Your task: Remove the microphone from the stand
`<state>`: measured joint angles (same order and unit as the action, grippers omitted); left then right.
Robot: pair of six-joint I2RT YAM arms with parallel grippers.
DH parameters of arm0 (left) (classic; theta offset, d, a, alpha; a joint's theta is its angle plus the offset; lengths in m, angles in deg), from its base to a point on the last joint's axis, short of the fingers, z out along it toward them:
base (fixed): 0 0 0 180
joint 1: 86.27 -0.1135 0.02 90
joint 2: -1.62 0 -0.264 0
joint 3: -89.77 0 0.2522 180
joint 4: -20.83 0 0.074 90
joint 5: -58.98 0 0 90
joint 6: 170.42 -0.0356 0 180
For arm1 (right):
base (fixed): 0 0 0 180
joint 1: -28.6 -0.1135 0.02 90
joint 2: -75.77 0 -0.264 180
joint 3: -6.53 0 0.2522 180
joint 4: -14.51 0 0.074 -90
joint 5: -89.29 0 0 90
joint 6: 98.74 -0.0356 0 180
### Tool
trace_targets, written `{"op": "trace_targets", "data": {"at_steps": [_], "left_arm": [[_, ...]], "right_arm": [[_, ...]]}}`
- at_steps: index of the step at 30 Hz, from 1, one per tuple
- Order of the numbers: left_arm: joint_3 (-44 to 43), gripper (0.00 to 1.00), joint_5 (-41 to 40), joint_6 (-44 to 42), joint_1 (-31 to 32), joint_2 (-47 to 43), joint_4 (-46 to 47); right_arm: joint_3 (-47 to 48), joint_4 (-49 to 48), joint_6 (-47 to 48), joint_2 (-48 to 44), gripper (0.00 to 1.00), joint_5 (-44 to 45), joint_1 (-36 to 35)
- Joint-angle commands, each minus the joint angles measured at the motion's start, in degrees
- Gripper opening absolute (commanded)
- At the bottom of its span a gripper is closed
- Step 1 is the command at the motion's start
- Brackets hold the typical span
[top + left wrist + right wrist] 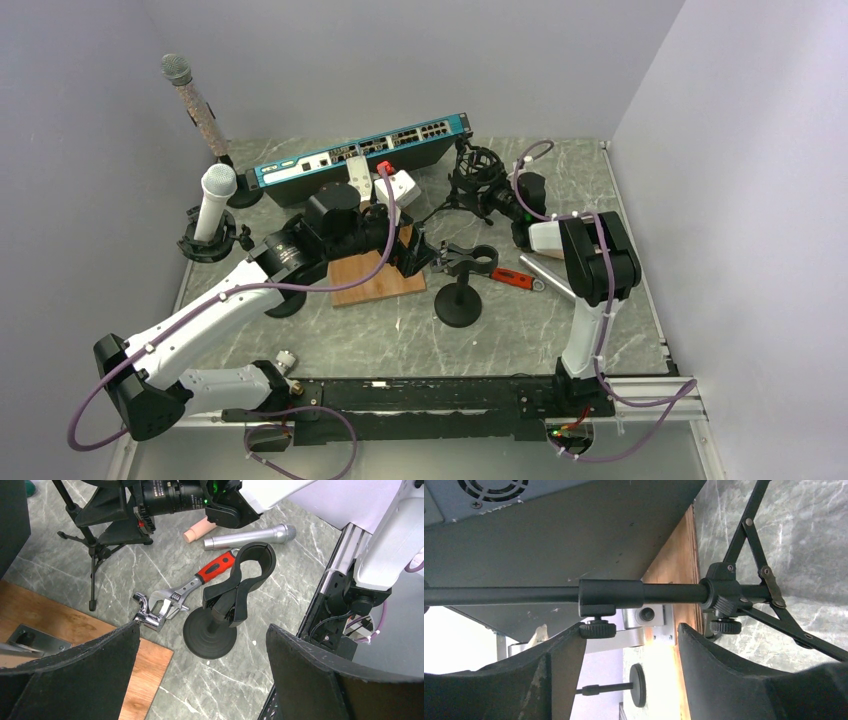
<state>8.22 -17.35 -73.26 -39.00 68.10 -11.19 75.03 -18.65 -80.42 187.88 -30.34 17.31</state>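
Overhead looks down — left wrist, close, shares its clamp stand [459,303].

No text, brand, number or sign can be read in any view. The blue network switch [360,152], beyond the left hand [412,252] at the far side of the tabletop [500,340], has a pale patch and rows of ports on its front face, but any print there is too small to make out. The red-handled wrench [187,586], just ahead of that hand's fingers, is sharp enough to study, yet nothing legible shows on its handle or jaw
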Motion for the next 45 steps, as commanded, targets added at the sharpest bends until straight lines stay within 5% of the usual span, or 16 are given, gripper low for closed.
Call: {"op": "trace_targets", "data": {"at_steps": [1, 9, 13, 15, 16, 25, 32, 35, 37, 45], "left_arm": [[-0.9, 0.99, 0.6, 0.4, -0.3, -0.7, 1.9], [-0.9, 0.99, 1.6, 0.8, -0.3, -0.3, 2.1], [-0.9, 0.99, 1.5, 0.8, -0.3, -0.4, 2.1], [-0.8, 0.99, 1.4, 0.7, -0.3, -0.5, 2.1], [-0.9, 0.99, 1.4, 0.7, -0.3, -0.4, 2.1], [-0.9, 0.99, 1.4, 0.7, -0.4, -0.1, 1.9], [-0.8, 0.99, 1.3, 0.7, -0.3, 0.1, 2.1], [-0.9, 0.99, 1.6, 0.8, -0.3, 0.3, 2.0], [-0.9, 0.99, 1.6, 0.8, -0.3, 0.3, 2.0], [-0.9, 0.99, 1.3, 0.7, -0.3, -0.2, 1.9]], "right_arm": [[2.2, -3.7, -1.1, -0.1, 0.65, 0.4, 0.0], [2.6, 1.4, 3.4, -2.9, 0.45, 3.1, -0.3], [4.3, 7.9, 9.2, -4.7, 0.22, 4.9, -1.2], [6.7, 15.1, 14.6, -6.0, 0.0, 7.5, -2.0], [8.0, 19.6, 17.8, -6.6, 0.0, 9.4, -2.4], [14.7, 37.0, 31.0, -9.7, 0.0, 17.5, -4.9], [15.0, 35.9, 29.3, -10.1, 0.02, 11.4, -4.4], [12.5, 29.6, 23.2, -10.2, 0.38, 5.2, -3.1], [9.7, 21.8, 17.6, -10.5, 0.5, 2.2, -2.0], [5.3, 5.3, 2.3, -7.3, 0.6, -1.9, 0.4]]}}
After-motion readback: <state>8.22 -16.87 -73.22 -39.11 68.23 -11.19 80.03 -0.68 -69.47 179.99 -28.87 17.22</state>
